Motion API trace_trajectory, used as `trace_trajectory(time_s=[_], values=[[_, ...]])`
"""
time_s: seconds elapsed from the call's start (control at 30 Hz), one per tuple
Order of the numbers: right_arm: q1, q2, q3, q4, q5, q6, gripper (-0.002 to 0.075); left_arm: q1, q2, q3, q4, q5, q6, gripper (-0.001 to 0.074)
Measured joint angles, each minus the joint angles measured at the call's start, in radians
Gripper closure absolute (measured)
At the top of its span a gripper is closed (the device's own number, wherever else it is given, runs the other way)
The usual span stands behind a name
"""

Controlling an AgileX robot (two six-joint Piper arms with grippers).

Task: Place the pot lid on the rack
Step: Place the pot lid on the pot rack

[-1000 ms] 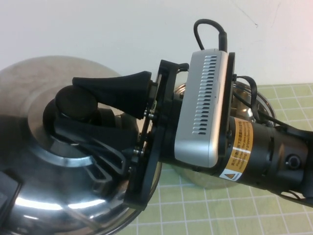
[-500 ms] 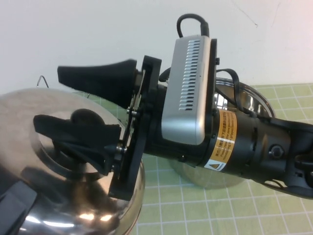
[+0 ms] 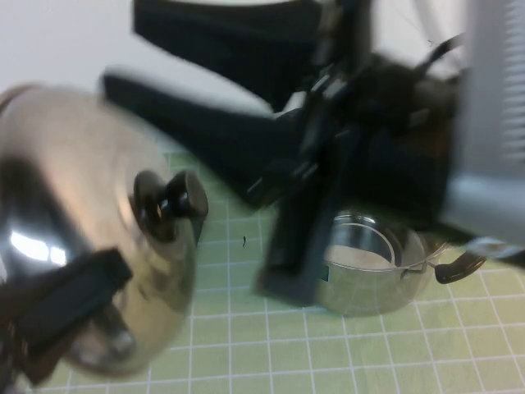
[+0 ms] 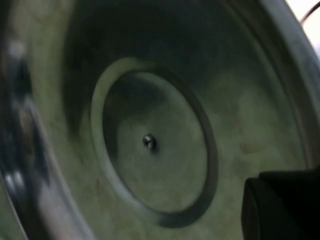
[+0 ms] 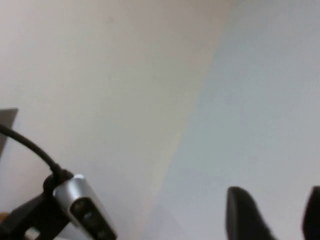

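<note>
Pot lid is lifted off the desk, tilted, at 9 o'clock in the high view, with its black knob turned toward 3 o'clock.

Left hand sits at the lid's lower rim, about 8 o'clock, closed on the edge. The left wrist view shows the lid's hollow underside and centre screw close up, which agrees with a rim grip.

Right hand is raised at 12 o'clock, blurred, its fingers apart with nothing between them and clear of the knob.

The steel pot stands uncovered at 4 o'clock.

The rack shows in no view.

Step in hand, as I judge it: left arm alone carrying the lid.

The next move calls for finding the rack, turning the lid on edge, and lowering the rim between the wire loops before release.
</note>
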Motion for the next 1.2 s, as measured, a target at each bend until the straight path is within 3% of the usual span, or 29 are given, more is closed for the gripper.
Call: trace_trajectory(time_s=[0.1, 0.23, 0.4, 0.57, 0.83, 1.03, 1.2], values=[[0.0, -0.114, 0.0, -0.084, 0.238, 0.002, 0.0626, 0.0, 0.124, -0.134, 0.113, -0.014, 0.021, 0.0677], [0.0, -0.256, 0.008, -0.252, 0.57, 0.123, 0.0708, 0.0, 0.29, -0.265, 0.142, 0.048, 0.131, 0.0677], [0.0, -0.381, 0.071, -0.427, 0.778, 0.262, 0.0723, 0.022, 0.503, -0.381, 0.147, 0.05, 0.294, 0.0677], [0.0, -0.484, 0.164, -0.462, 0.877, 0.29, 0.0727, 0.082, 0.679, -0.474, 0.149, -0.017, 0.395, 0.0677], [0.0, -0.56, 0.27, -0.466, 0.937, 0.294, 0.0727, 0.227, 0.824, -0.549, 0.149, -0.122, 0.454, 0.0677], [0.0, -0.558, 0.284, -0.466, 0.943, 0.294, 0.0727, 0.239, 0.931, -0.549, 0.15, -0.284, 0.64, 0.0677], [0.0, -0.558, 0.284, -0.466, 0.943, 0.294, 0.0727, 0.239, 0.976, -0.549, 0.15, -0.254, 0.713, 0.0677]])
